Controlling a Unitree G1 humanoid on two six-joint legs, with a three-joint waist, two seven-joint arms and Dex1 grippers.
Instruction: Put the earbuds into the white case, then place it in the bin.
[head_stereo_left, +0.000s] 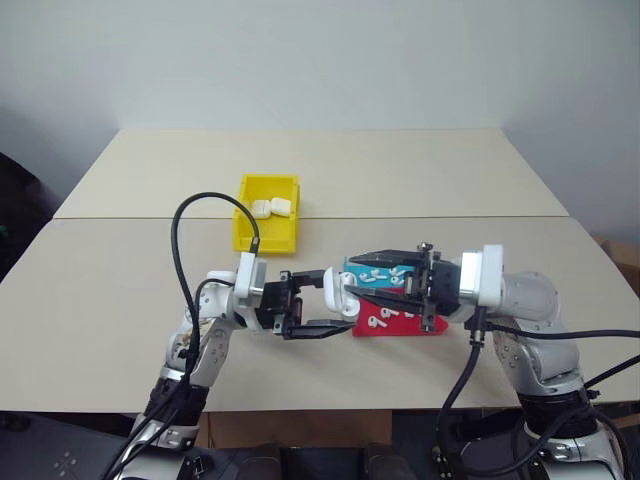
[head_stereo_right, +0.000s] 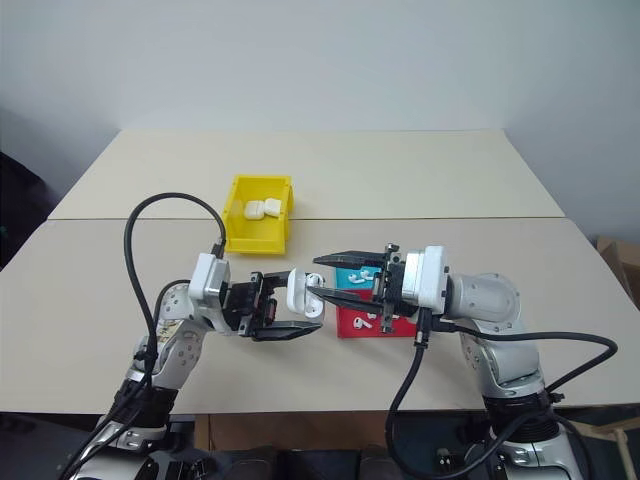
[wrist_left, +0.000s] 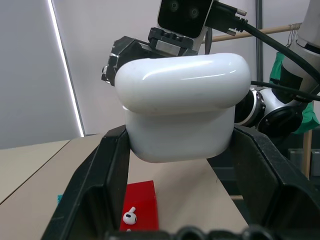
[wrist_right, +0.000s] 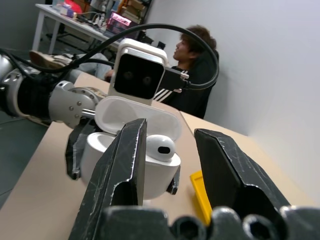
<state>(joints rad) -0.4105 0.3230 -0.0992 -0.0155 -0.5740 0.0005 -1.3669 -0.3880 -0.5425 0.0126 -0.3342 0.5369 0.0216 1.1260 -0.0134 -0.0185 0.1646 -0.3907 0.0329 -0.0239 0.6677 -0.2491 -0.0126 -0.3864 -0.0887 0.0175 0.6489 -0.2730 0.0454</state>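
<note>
Glossy white case (head_stereo_right: 303, 293), light and slippery, sits clamped by its lower body in left gripper (head_stereo_right: 296, 311); right gripper (head_stereo_right: 316, 276) open just beyond, earbud (wrist_right: 161, 146) half-seated.

Open case held up before the right gripper

The white case (wrist_right: 127, 167), lid up, sits clamped in the left gripper (wrist_right: 122, 165); one earbud (wrist_right: 161, 147) rests in its top. The right gripper's (wrist_right: 167, 160) fingers stand apart. A seated person (wrist_right: 187, 75) beyond.
</note>
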